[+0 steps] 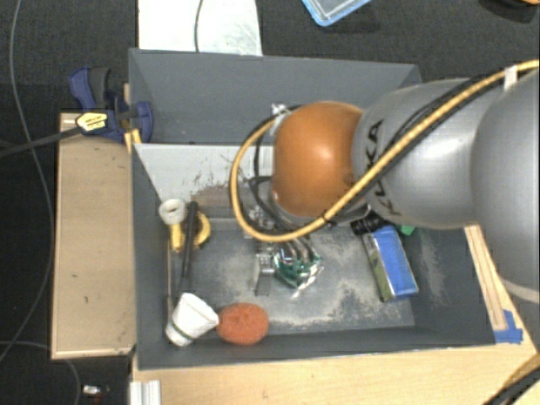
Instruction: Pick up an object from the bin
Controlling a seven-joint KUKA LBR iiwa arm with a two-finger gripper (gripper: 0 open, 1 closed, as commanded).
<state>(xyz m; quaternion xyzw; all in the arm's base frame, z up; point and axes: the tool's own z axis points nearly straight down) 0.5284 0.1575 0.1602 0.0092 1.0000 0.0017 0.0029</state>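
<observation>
My gripper reaches down under the arm's orange cover to the middle of the bin floor. Right at its tip lies a small crumpled green and clear thing, touching or nearly touching it. Whether that thing is gripped I cannot tell. A blue rectangular block with an olive edge lies to the right of the gripper, apart from it. A rough orange-red ball rests near the front wall, below and left of the gripper.
A white cone-shaped cup lies beside the ball in the front left corner. A black and yellow tool with a white cap lies along the left wall. The arm covers the bin's right rear part.
</observation>
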